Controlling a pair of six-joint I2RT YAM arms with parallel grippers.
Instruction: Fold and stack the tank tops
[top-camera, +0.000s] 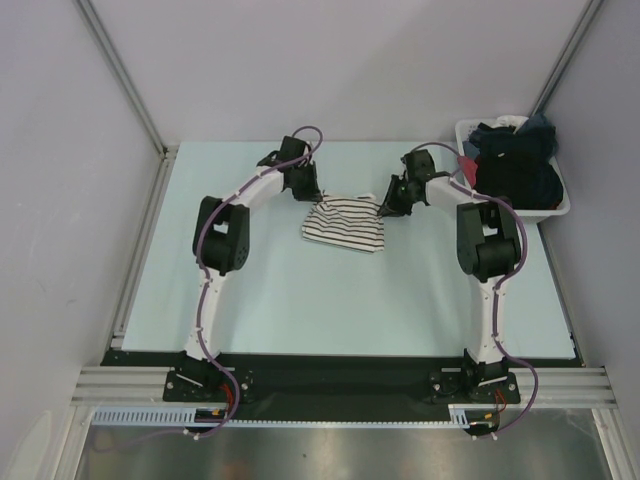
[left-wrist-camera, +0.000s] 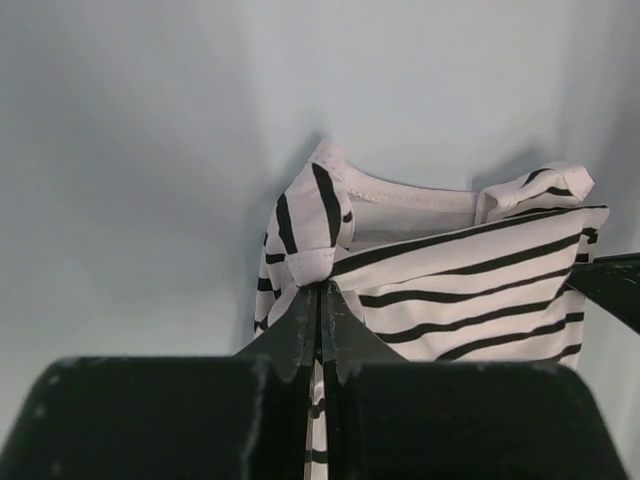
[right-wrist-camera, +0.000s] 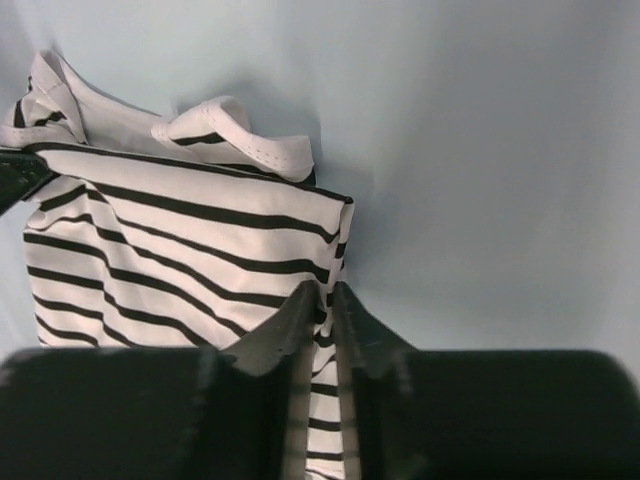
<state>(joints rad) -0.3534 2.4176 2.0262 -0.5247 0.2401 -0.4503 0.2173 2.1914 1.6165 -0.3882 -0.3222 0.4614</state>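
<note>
A white tank top with thin black stripes (top-camera: 345, 222) lies partly folded on the pale table, near its far middle. My left gripper (top-camera: 310, 193) sits at the top's far left corner. In the left wrist view it (left-wrist-camera: 322, 292) is shut on a bunched edge of the striped fabric (left-wrist-camera: 470, 270). My right gripper (top-camera: 386, 207) is at the top's right edge. Its jaws (right-wrist-camera: 331, 297) stand nearly together, with the striped cloth (right-wrist-camera: 180, 240) pinched between them. A black garment (top-camera: 515, 175) lies heaped in the basket; its shape does not show.
A white basket (top-camera: 462, 130) of dark clothes stands at the table's far right corner. Grey walls and metal frame rails close in the back and sides. The pale table (top-camera: 300, 300) stretches bare between the top and the arm bases.
</note>
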